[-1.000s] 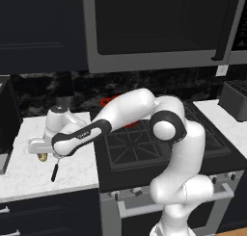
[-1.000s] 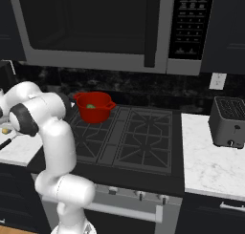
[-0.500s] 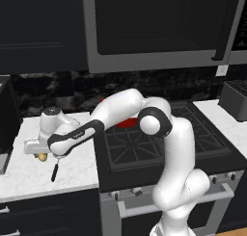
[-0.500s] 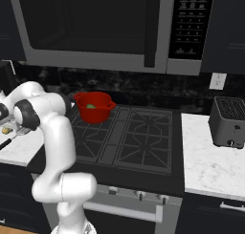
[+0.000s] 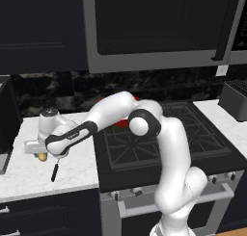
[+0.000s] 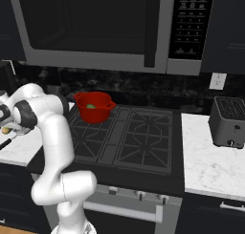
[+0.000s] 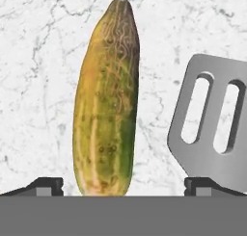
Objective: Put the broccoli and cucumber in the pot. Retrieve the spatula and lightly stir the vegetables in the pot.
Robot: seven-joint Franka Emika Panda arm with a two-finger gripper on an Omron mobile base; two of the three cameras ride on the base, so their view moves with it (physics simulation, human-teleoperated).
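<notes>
End effector (image 7: 123,186) lowered closer onto tabletop (image 7: 38,85) than a second ago, jaws wide, straddling cucumber (image 7: 105,105). Spatula (image 7: 212,129) at 3 o'clock beside it. Broccoli (image 6: 90,106) inside pot (image 6: 94,107).

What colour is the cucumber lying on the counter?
The oblong, rounded-end cucumber is yellowish-olive, shading to green along one side; the hand view shows it best.

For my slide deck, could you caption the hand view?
Open gripper poised over the cucumber, spatula lying beside it.
</notes>
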